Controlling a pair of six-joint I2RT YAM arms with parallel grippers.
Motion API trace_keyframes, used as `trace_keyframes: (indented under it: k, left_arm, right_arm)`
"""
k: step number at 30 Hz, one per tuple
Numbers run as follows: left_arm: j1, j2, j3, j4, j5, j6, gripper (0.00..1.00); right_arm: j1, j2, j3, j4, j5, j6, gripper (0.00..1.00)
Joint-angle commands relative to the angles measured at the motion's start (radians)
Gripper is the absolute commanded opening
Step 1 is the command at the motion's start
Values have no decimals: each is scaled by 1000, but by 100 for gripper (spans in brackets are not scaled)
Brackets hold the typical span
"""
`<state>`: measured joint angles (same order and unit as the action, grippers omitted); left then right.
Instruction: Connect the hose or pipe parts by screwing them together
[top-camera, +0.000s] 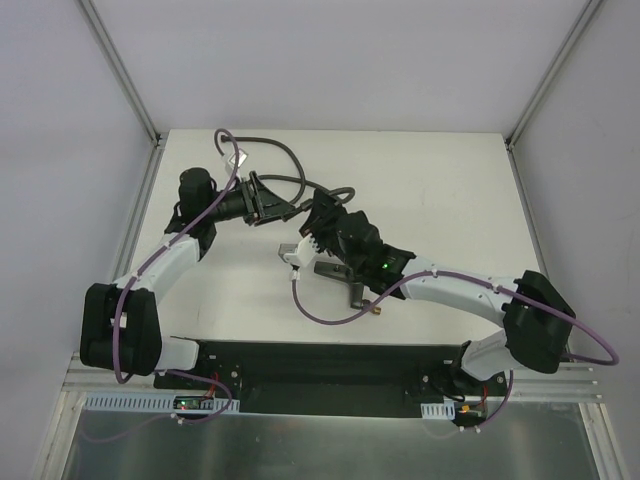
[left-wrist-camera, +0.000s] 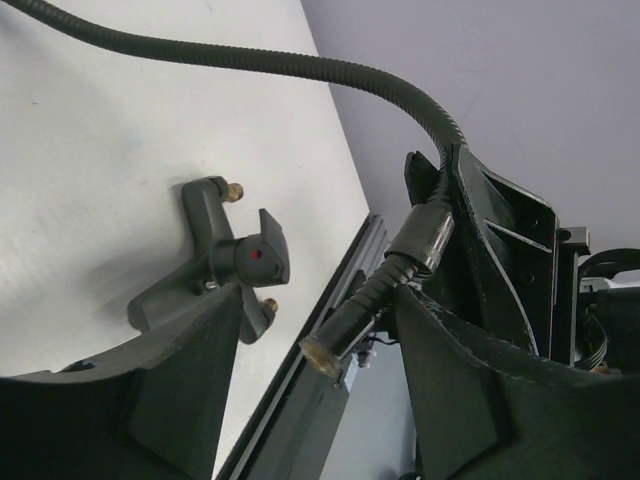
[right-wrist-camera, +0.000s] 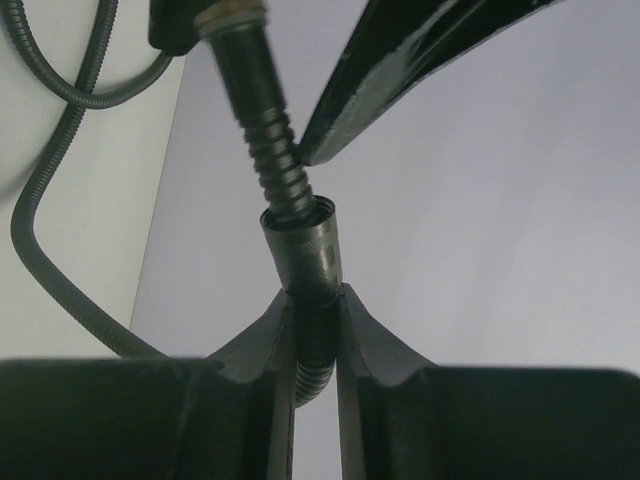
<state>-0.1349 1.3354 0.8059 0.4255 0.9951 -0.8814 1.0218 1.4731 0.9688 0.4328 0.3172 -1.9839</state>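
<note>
Right gripper (right-wrist-camera: 317, 300) pinches the hose (right-wrist-camera: 268, 150) tight below its sleeve (right-wrist-camera: 302, 248). Left gripper (left-wrist-camera: 318, 305) straddles the brass nut (left-wrist-camera: 318, 352) end, half-wide, not gripping. Forked fitting (left-wrist-camera: 225, 262) lies loose on the table (left-wrist-camera: 90, 150), apart. I fear a skewed left pinch kinks the hose end and cross-threads later.

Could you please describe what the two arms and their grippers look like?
The left arm and right arm have white link shells between black joint housings, with a purple cable trailing along each. The left gripper and right gripper are black, with broad tapering fingers. A green light glows near the right wrist.
</note>
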Motion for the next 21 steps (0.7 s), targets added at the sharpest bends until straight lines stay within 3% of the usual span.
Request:
trace_keyframes:
  k: [1,6,9,21]
  left_arm:
    - [-19,27,-20,151,57,-80,59]
    - [-22,47,-50,249,80,-137,50]
    - [-28,71,-45,271,114,-128,62]
    - [-83,111,-59,438,178,-195,69]
  right_arm:
    - [8,-68,10,17,-18,-79,15]
    - [8,-91,-10,-9,-27,-10,15]
    - [4,-94,-21,-8,-32,2,13]
    - [4,-115,-53,23,-70,80,12]
